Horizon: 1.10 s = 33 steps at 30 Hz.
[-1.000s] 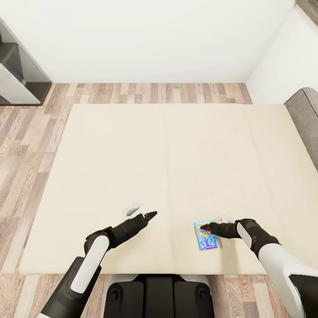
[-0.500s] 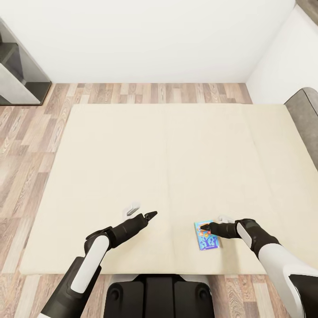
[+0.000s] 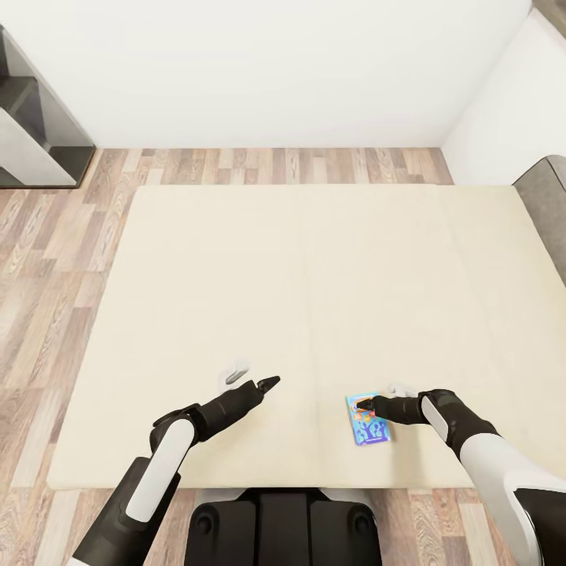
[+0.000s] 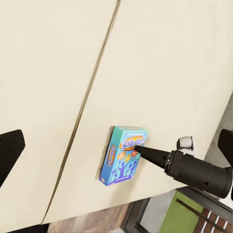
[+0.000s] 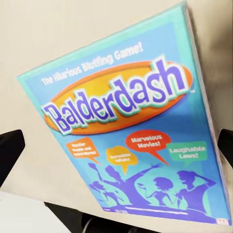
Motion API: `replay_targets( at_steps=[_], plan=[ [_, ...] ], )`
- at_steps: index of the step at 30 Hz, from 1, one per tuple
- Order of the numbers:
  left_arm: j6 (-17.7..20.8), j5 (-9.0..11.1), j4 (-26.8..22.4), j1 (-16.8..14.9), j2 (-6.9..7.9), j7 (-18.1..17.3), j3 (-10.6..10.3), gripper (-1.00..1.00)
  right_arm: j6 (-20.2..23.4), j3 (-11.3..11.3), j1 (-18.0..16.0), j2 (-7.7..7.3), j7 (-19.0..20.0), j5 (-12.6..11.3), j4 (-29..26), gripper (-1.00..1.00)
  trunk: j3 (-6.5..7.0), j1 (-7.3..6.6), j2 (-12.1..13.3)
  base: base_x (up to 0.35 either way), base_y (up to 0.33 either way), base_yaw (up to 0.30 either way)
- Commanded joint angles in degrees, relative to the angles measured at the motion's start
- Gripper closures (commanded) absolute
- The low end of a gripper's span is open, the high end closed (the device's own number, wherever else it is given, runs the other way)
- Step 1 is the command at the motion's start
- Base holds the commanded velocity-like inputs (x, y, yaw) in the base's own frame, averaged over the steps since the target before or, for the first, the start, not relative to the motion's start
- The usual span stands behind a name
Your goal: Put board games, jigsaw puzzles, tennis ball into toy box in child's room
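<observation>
Surfaces: matt cloth, printed card, plank wood, hard plastic.
Bed (image 3: 299, 299): beige mattress, matt, smooth, cloth-like, one faint seam. Blue board game (image 3: 368, 422): printed cardboard, slight sheen, lettered Balderdash. Floor (image 3: 55, 259): wood-grain planks, mixed brown and grey, low sheen. Right gripper (image 3: 363, 406) and left gripper (image 3: 271, 383): black, smooth hard plastic look; arm shells glossy white. Headboard (image 3: 546, 196): grey, matt.

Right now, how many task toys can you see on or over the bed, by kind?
Board games: 1, the blue Balderdash box held over the bed in the right gripper
Jigsaw puzzles: 0
Tennis balls: 0
Total: 1
</observation>
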Motion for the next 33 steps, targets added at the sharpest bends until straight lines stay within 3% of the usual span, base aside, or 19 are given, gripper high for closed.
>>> replay_targets(
  at_steps=[1, 33],
  plan=[
    [0.2, 0.6, -0.1, 0.0, 0.0, 0.5, 0.0, -1.0, 0.5, -0.2, 0.0, 0.0, 0.0, -0.4, -0.1, -1.0, -0.06, 0.03, -0.1, 0.0, 0.051, 0.0],
    [0.2, 0.6, -0.1, 0.0, -0.03, 0.5, 0.0, -1.0, 0.5, -0.2, 0.0, -0.08, 0.0, -0.4, -0.1, -1.0, -0.06, 0.03, -0.1, 0.0, 0.019, 0.0]
  ],
)
